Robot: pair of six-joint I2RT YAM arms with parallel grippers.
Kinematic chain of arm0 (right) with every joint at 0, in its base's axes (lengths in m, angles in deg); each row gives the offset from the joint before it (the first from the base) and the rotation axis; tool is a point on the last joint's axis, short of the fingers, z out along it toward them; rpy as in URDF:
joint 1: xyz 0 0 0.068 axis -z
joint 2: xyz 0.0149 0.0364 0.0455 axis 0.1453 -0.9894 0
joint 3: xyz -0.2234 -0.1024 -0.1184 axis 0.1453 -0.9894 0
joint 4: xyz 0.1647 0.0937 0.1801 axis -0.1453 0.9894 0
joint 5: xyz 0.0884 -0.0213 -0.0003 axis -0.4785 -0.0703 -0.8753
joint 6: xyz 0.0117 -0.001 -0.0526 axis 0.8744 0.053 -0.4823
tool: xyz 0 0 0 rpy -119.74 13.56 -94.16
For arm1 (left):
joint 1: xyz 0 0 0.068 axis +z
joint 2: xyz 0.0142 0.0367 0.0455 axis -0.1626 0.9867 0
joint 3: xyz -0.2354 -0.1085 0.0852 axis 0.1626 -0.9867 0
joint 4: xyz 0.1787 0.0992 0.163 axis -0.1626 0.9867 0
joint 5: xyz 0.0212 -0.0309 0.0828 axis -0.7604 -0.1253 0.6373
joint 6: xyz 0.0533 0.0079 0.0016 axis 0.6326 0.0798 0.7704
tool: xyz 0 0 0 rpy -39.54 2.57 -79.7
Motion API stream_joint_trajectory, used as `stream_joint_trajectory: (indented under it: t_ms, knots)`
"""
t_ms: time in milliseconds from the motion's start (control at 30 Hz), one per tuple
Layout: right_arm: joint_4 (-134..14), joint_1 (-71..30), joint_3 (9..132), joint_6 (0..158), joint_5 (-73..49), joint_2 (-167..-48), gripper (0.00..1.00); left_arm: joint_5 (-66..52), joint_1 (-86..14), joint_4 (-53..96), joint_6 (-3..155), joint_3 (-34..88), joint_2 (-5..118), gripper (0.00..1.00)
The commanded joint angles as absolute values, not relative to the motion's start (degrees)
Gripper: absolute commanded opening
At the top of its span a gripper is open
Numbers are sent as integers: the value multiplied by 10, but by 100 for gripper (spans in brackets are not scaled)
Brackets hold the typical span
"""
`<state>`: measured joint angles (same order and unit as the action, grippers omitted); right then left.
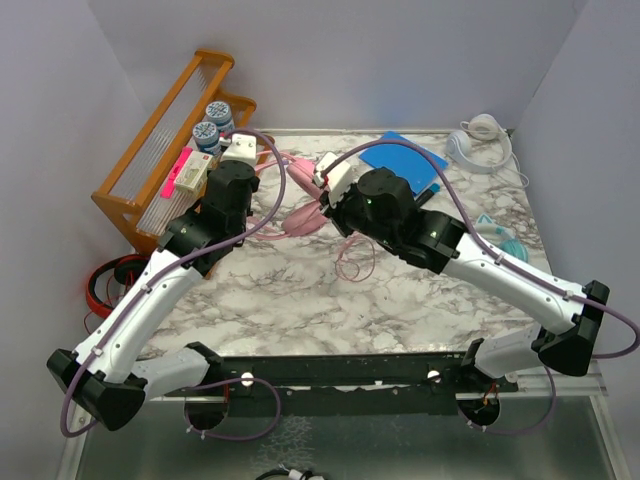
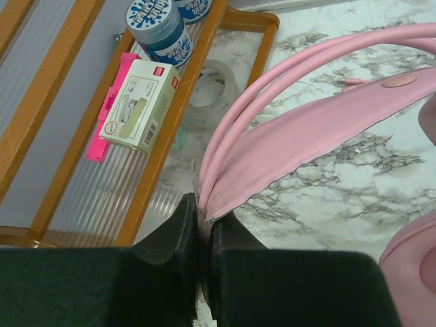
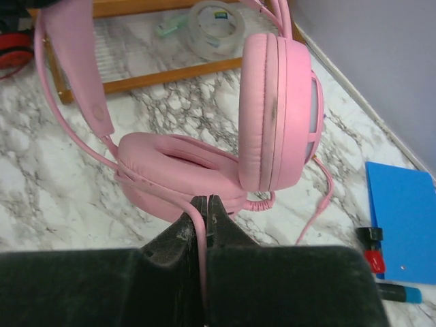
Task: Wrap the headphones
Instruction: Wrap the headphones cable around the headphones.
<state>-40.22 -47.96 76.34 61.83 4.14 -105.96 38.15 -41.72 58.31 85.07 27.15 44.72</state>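
The pink headphones (image 1: 300,218) are held up in the air above the marble table (image 1: 270,300). My left gripper (image 1: 268,170) is shut on the middle of their pink headband (image 2: 300,129), pinched between the fingertips (image 2: 203,212). My right gripper (image 1: 322,205) is shut on the thin pink cable (image 3: 199,228), right in front of the two ear cups (image 3: 276,109). One cup is upright and the other (image 3: 177,170) is flat. A loose loop of cable (image 1: 350,262) trails on the table. A white pair (image 1: 480,140) sits at the back right. A teal pair (image 1: 500,232) is partly hidden behind my right arm.
An orange wooden rack (image 1: 150,160) stands at the back left with blue-lidded jars (image 2: 160,30), a boxed stapler (image 2: 142,102) and a pink marker. A clear tape roll (image 2: 212,92) lies on its lower shelf. A blue folder (image 1: 405,160) is at the back. Red-and-black headphones (image 1: 110,280) hang off the left edge.
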Motion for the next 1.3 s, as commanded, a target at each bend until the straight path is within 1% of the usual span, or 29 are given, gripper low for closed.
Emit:
stream_joint_trajectory:
  t_ms: [0, 100, 233, 500, 567, 667, 767, 867, 967, 1133, 1267]
  knots:
    - [-398, -483, 780, 562, 137, -1063, 5, 418, -419, 597, 874, 268, 420, 0]
    - [-408, -483, 774, 547, 173, -1066, 6, 393, -422, 613, 874, 277, 424, 0]
    - [-439, -483, 761, 522, 219, -1069, 14, 369, -428, 629, 874, 281, 436, 0]
    - [-521, -483, 715, 479, 283, -1061, 15, 330, -430, 653, 865, 294, 442, 0]
    - [-552, -483, 701, 465, 292, -1059, 18, 303, -430, 666, 865, 299, 445, 0]
    - [-577, -472, 694, 455, 292, -1063, 20, 259, -432, 685, 864, 304, 447, 0]
    - [-575, -436, 695, 482, 244, -1065, 22, 224, -435, 700, 861, 306, 443, 0]
    - [-558, -376, 697, 540, 123, -1065, 23, 187, -435, 710, 853, 312, 436, 0]
    - [-569, -333, 688, 584, 41, -1069, 25, 122, -435, 714, 848, 317, 425, 0]
    - [-579, -312, 676, 624, -14, -1092, 25, -23, -435, 717, 817, 341, 424, 0]
    - [-601, -288, 643, 664, -46, -1087, 25, -80, -435, 745, 781, 383, 445, 0]
